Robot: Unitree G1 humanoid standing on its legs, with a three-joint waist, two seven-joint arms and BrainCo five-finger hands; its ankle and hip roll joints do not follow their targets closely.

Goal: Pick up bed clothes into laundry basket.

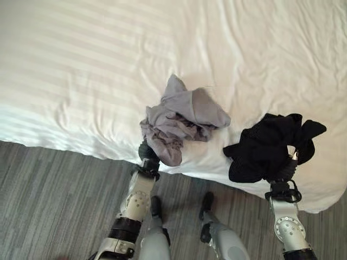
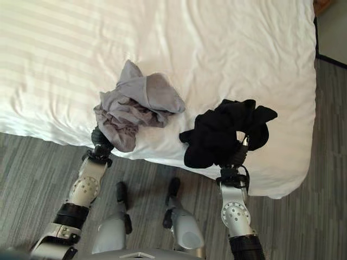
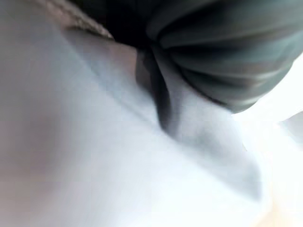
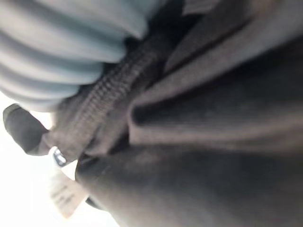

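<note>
Bed (image 1: 81, 65): white striped sheet spreads ahead of your two hands, its near edge running just above both wrists.
Grey garment (image 1: 181, 116): crumpled heap at the bed's edge, lying over your left hand and reaching up the sheet beyond it.
Left hand (image 1: 147, 152): you see the dark ribbed cover at the mattress edge, under the grey garment's lower fold; the fingers are buried in cloth, so you cannot tell whether they grip. Your left wrist view gives pale cloth pressed close against the cover.
Black garment (image 2: 222, 135): bunched over your right hand, well to the right of the grey one and apart from it.
Right hand (image 2: 237, 157): its fingers are hidden in the black cloth, so you cannot tell their state. Your right wrist view shows dark knit folds and a small white tag (image 4: 64, 196) beside the cover.
Floor (image 1: 49, 200): grey planks below both arms.
</note>
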